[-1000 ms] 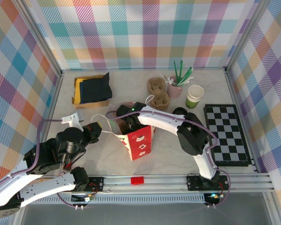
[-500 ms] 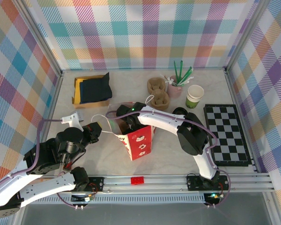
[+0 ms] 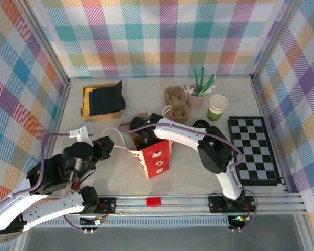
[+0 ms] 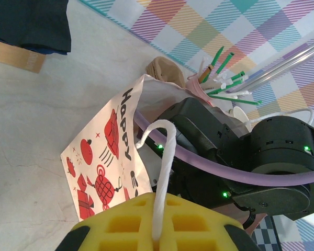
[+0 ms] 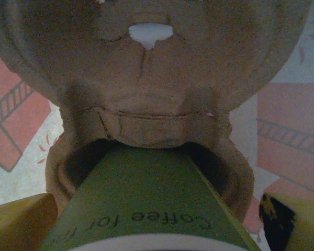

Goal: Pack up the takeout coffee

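Coffee (image 5: 146, 209) sits inside wide-open right tool (image 5: 157, 222); left tool (image 4: 156, 230) pinches handle (image 4: 165, 167).

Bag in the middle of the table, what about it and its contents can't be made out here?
- Top view: the inside of the bag is hidden by the right arm reaching in.
- Right wrist view: the top of the cup is cut off by the bottom edge; the carrier holding it is dim and blurred.
- Left wrist view: the left gripper is cut off by the bottom edge, so the end of the handle it pinches is hidden.
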Available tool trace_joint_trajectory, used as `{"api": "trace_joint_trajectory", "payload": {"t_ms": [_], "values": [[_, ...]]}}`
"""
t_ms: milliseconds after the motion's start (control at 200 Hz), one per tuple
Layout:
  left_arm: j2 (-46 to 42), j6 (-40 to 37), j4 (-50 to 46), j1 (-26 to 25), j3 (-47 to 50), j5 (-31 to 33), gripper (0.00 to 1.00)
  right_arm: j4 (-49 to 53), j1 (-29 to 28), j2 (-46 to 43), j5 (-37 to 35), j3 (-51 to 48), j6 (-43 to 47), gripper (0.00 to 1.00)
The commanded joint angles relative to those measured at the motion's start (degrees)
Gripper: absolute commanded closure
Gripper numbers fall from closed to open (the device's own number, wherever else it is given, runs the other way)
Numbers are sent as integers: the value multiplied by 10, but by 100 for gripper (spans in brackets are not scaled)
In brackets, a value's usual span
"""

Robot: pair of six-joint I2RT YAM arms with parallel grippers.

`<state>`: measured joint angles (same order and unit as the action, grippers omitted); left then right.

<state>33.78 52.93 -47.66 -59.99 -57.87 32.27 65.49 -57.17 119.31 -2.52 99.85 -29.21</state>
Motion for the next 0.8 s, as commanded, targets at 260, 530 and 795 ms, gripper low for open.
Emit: {"api": "trace_joint_trajectory", "payload": {"t_ms": [260, 530, 795], "values": [[-1, -5, 18, -3, 0, 24, 92, 45, 1, -17, -25, 26, -6, 1], [0, -5, 19, -3, 0, 24, 92, 56, -1, -27, -32, 35, -8, 1], [1, -5, 19, -3, 1, 25, 92, 68, -4, -31, -34, 48, -9, 1]]}}
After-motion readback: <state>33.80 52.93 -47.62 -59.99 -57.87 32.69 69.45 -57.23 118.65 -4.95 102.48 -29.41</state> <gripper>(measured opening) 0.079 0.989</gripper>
